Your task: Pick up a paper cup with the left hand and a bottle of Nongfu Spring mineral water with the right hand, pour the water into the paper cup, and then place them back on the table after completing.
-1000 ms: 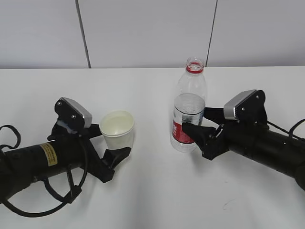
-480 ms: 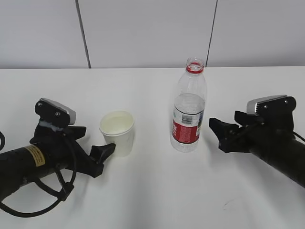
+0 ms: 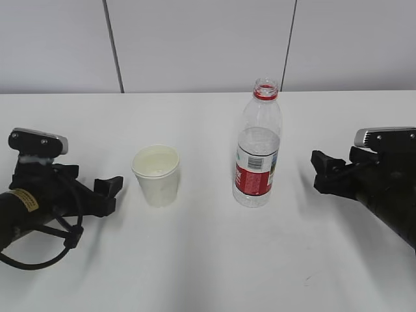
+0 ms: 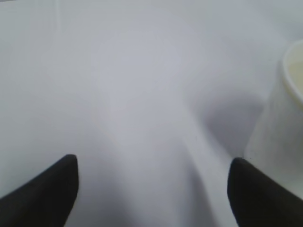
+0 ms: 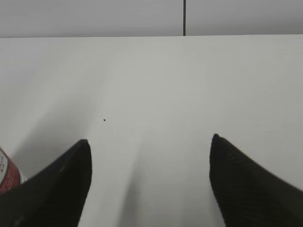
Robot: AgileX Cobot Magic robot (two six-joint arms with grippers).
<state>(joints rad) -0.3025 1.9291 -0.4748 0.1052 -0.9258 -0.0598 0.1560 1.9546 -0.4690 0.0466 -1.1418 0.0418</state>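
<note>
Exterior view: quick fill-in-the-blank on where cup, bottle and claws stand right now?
1. The cup stands on the table, to the ____ of the bottle in the exterior view.
2. The bottle has no ____ on its neck.
3. Both the left claw and the right claw are ____ and hold nothing.
Missing: left; cap; open

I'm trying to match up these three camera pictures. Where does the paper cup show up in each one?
Exterior view: the paper cup stands upright left of centre, apart from the left tool.
Left wrist view: the cup is cut off at the right edge, above the right fingertip.
Right wrist view: not in it; only the bottle label's edge shows, bottom left.
Shared landmark: the white table.
</note>
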